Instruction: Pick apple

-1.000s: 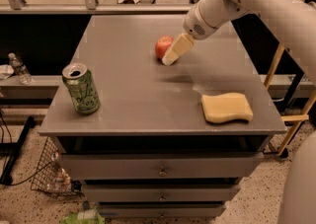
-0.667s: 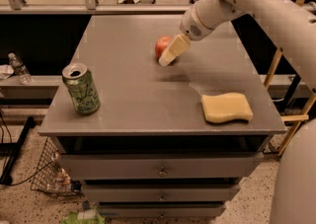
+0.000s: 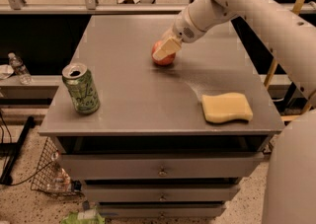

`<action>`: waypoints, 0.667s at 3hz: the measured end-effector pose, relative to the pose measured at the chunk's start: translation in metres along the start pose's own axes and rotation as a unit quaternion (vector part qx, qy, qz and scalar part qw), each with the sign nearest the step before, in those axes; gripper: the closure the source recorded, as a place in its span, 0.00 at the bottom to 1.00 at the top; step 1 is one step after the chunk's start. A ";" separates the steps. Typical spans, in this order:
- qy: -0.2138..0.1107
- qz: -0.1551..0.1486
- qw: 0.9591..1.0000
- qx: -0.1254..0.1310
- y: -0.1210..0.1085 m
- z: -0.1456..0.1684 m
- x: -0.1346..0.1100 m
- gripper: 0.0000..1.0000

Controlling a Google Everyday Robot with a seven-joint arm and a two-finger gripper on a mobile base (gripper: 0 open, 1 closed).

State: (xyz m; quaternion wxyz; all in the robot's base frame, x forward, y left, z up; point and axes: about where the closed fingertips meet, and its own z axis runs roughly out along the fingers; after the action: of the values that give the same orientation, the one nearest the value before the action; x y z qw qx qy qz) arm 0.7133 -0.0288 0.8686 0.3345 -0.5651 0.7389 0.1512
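Where the tool [image 3: 164, 53] hangs low, apple [image 3: 169, 60] directly behind it, partly hidden.

The white arm reaches in from the upper right and brings the gripper [image 3: 162, 55] down at the apple [image 3: 169, 61], which sits on the grey table [image 3: 128, 104] towards its far middle. The gripper's cream tip overlaps the apple's front; it seems to touch it, though that is hard to tell. A green can [image 3: 80, 89] stands upright near the left front corner, well apart. A yellow sponge [image 3: 227, 107] lies flat near the right front edge.
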 end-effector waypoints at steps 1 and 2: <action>-0.014 -0.006 1.000 -0.021 0.006 0.014 -0.008 0.63; -0.024 -0.014 0.999 -0.043 0.013 0.028 -0.016 0.95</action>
State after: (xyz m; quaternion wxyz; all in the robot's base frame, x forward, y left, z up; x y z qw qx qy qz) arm 0.7126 0.0033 0.8570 0.3299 -0.5851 0.7156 0.1917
